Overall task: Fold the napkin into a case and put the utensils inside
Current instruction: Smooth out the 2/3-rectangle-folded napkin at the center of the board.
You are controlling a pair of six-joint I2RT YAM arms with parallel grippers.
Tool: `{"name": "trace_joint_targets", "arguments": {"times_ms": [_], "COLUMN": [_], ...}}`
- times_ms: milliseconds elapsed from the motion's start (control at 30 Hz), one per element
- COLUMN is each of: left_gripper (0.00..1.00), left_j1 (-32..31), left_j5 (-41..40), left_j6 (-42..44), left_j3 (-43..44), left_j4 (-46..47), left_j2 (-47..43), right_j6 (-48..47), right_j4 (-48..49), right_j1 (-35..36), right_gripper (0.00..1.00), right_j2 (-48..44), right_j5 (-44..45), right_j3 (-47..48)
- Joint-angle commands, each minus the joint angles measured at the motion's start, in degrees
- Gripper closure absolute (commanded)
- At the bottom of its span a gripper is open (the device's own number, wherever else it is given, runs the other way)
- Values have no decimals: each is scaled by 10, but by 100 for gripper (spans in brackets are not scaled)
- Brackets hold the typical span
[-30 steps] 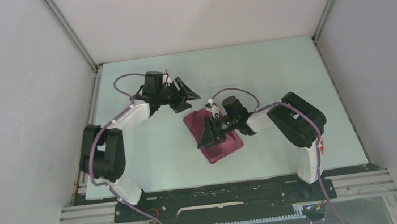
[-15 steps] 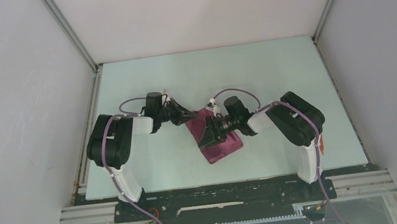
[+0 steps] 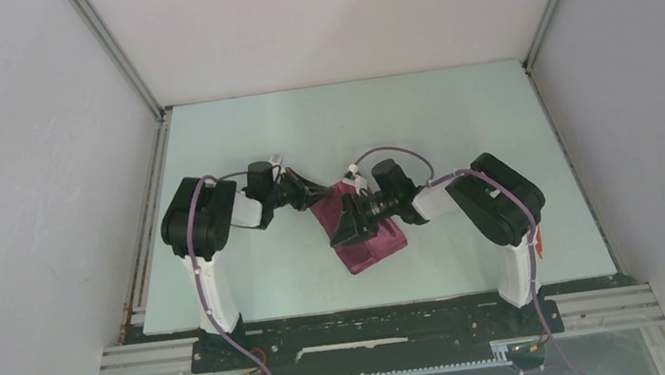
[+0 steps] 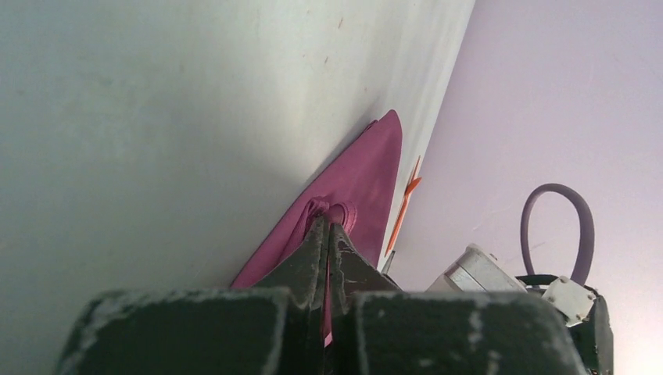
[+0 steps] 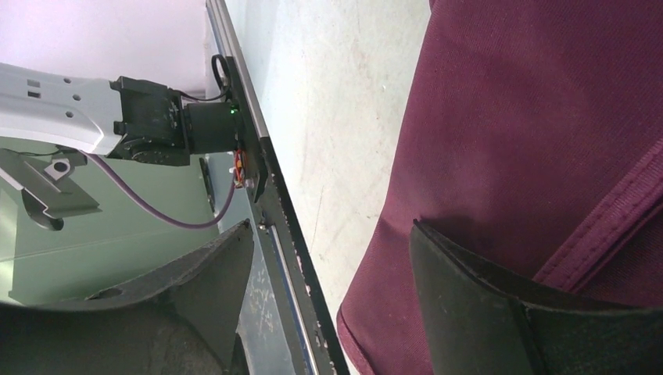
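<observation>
The maroon napkin [image 3: 372,250] lies folded as a narrow case in the middle of the table, partly under my right arm. My left gripper [image 3: 315,196] is at its far left corner, shut on a pinch of the cloth [image 4: 360,180]; the jaws [image 4: 328,225] meet with maroon fabric between them. My right gripper [image 3: 345,224] is open over the napkin's left edge. One finger [image 5: 485,289] rests on the cloth [image 5: 532,117], the other hangs off it above the table. A slim orange utensil [image 4: 404,205] shows just beyond the napkin.
The pale green table [image 3: 455,125] is boxed in by white walls on three sides. A black rail [image 5: 266,195] runs along its near edge. The right wrist with its purple cable loop [image 4: 559,226] sits close beside my left gripper.
My left arm came down to the napkin's far corner, and its gripper went from open to shut on the cloth. The right arm held still.
</observation>
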Motion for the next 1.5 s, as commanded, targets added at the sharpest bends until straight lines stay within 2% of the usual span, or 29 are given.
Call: {"name": "trace_joint_targets", "arguments": {"times_ms": [0,400,633,767,1000,1467], "left_gripper": [100,100,100,100,100,100], "left_j1": [3,4,4,4,6,7], "left_j5": [10,13,14,11,9,8], "left_j6": [-7,3,2,-1,-3,15], "left_j3": [-3,-4,-5,-6,-3,15], "left_j4": [37,38,37,37,34,1], "left_j2": [10,21,32,36,43,48], "right_j6": [-38,-29,-43,-70,-68,-38], "right_j4": [-71,-104,-133,-189,-177,-93], "right_j1": [15,15,10,14,21,17], "right_gripper": [19,19,19,19,19,19], "right_j2": [-27,77,127,127,69,-30], "right_j5": [10,-19,-30,-26,-32,-52], "right_j3": [51,203,233,231,155,-21]}}
